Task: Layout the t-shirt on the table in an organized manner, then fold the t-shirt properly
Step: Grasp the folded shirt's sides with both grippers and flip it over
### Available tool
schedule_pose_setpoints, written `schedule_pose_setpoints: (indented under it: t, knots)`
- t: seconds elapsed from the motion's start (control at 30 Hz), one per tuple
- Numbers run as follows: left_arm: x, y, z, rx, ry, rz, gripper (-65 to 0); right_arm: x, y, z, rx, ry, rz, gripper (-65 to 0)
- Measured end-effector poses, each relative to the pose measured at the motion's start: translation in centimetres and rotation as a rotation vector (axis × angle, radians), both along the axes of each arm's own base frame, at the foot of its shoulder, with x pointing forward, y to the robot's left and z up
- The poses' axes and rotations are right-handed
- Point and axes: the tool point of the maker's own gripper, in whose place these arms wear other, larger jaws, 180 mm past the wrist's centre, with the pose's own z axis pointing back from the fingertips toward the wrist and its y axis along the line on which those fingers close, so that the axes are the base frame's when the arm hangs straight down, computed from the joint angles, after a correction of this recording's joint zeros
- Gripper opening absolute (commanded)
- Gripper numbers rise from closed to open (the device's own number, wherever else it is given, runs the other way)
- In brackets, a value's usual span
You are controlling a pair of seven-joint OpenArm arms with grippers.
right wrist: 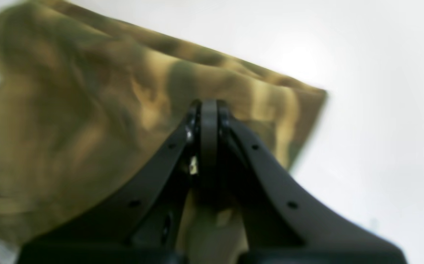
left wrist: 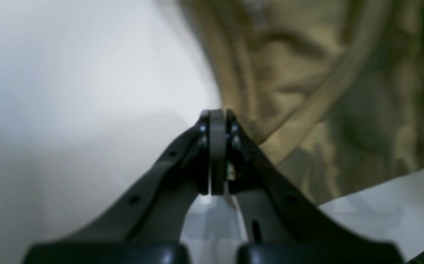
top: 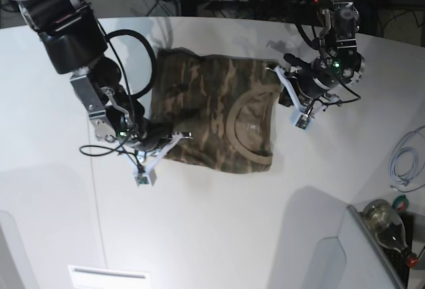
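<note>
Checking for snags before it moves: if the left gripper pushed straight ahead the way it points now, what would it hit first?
Probably the t-shirt. The shut left gripper points at its near edge, cloth just past the tips; whether they already touch is unclear.

black arms, bulky dark joints, looping black cables; white-edged gripper brackets; black curved fingers (left wrist: 218, 146) with small screw holes.

Camouflage t-shirt (top: 206, 113) in olive, brown, tan; lies spread on white table (top: 219, 236), partly folded into rough rectangle, wrinkled. Tan ribbed neckband (top: 249, 124) faces up, toward right side of base view. Lower edge near front, slightly uneven. Cloth blurred in both wrist views (left wrist: 325, 84) (right wrist: 87, 121).
</note>
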Motion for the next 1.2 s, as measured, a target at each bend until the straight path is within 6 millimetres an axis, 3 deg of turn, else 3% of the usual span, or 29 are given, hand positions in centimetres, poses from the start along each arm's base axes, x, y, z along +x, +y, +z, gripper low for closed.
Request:
schedule_pose_setpoints:
  t: [0.07, 0.23, 0.33, 0.47, 0.53, 0.73, 0.83, 0.9, 1.07, 1.2]
  knots:
    - [-0.5, -0.1, -0.9, -0.007, 0.029, 0.003, -65.0, -0.1, -1.2, -0.8, -0.016, 0.014, -0.019, -65.0]
    - [-1.0, 0.2, -1.5, -0.017, 0.048, 0.005, -65.0, 0.5, -2.0, 0.3, -0.032, -0.027, -0.013, -65.0]
    - [-0.4, 0.5, -0.5, 0.003, 0.021, 0.003, -65.0, 0.4, -1.6, 2.3, -0.01, -0.082, 0.0, -65.0]
    - [1.1, 0.7, 2.6, 0.03, -0.072, -0.025, -65.0, 1.0, -0.5, 7.0, 0.039, -0.218, 0.032, -65.0]
    - [1.4, 1.3, 3.6, 0.051, -0.101, -0.028, -65.0, 0.3, 0.1, 8.1, 0.055, -0.231, 0.054, -65.0]
    - [1.1, 1.4, 3.8, 0.062, -0.101, -0.038, -65.0, -4.4, 1.7, 3.6, 0.081, -0.067, 0.056, -65.0]
    - [1.2, 1.7, 3.9, 0.063, -0.107, -0.03, -65.0, -4.8, 0.9, 1.1, 0.049, -0.003, 0.037, -65.0]
    - [1.3, 2.9, 4.2, 0.064, -0.113, 0.013, -65.0, -4.6, 0.7, 0.9, 0.044, -0.004, 0.033, -65.0]
    - [1.8, 6.3, 5.1, 0.098, -0.136, 0.098, -65.0, -4.5, 1.5, 4.6, 0.088, -0.11, 0.049, -65.0]
    - [1.7, 5.8, 5.0, 0.092, -0.134, 0.088, -65.0, -5.0, 2.8, 8.0, 0.14, -0.197, 0.075, -65.0]
